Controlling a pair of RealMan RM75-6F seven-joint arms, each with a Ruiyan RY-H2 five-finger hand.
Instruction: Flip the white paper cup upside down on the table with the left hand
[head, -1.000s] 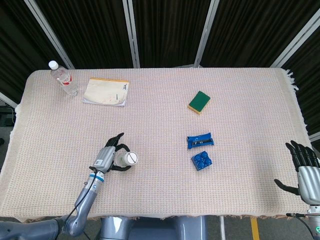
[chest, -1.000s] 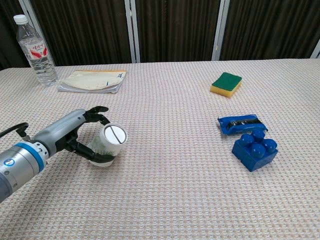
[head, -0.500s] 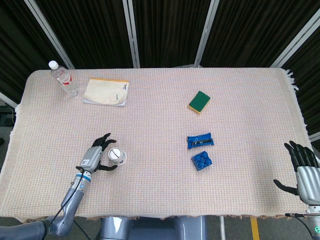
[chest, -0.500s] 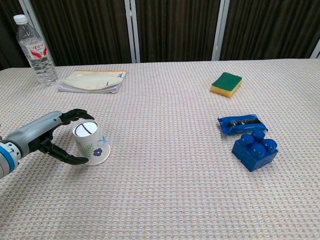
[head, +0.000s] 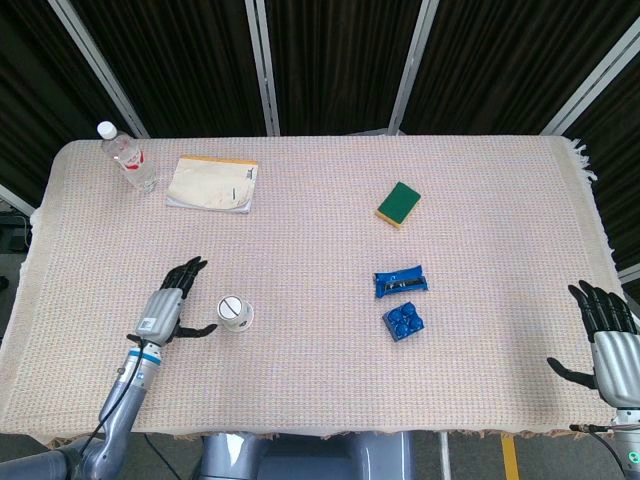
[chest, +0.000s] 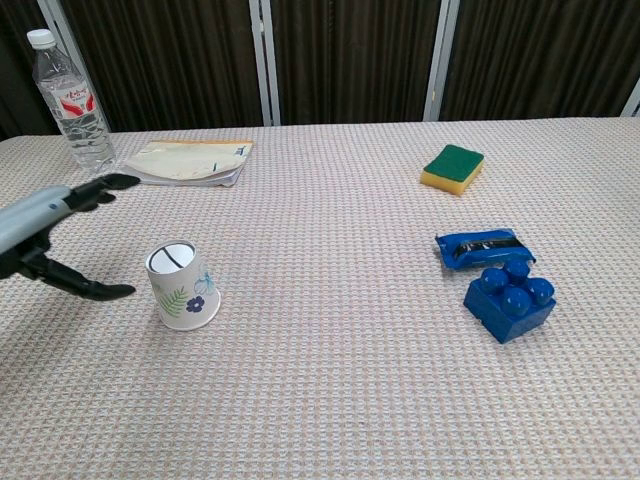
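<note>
White paper cup (chest: 183, 287) with a blue-and-green flower print: stands upside down, base up, on the near left part of the surface; nothing touches it.

Left hand (head: 168, 311), grey and black: just left of the cup and apart from it, fingers spread, thumb (chest: 88, 288) pointing toward the cup's lower wall; it holds nothing.

Right hand (head: 608, 338), grey with black fingers: at the near right corner, above the surface, fingers spread apart, holding nothing.

Surface (head: 300, 240), covered by a beige woven cloth with a fringed right edge.

Clear plastic water bottle (chest: 67, 97) with white cap and red label: upright, far left corner.

Cream notepad (head: 212, 184), thin and slightly curled: lying flat just right of the bottle.

Green and yellow sponge (chest: 452, 166): far right of centre, lying flat, green side up.

Blue foil packet (chest: 483, 246): right of centre, lying flat.

Blue studded plastic building block (chest: 509, 299): just on the near side of the packet, close against it; whether they touch cannot be told.
</note>
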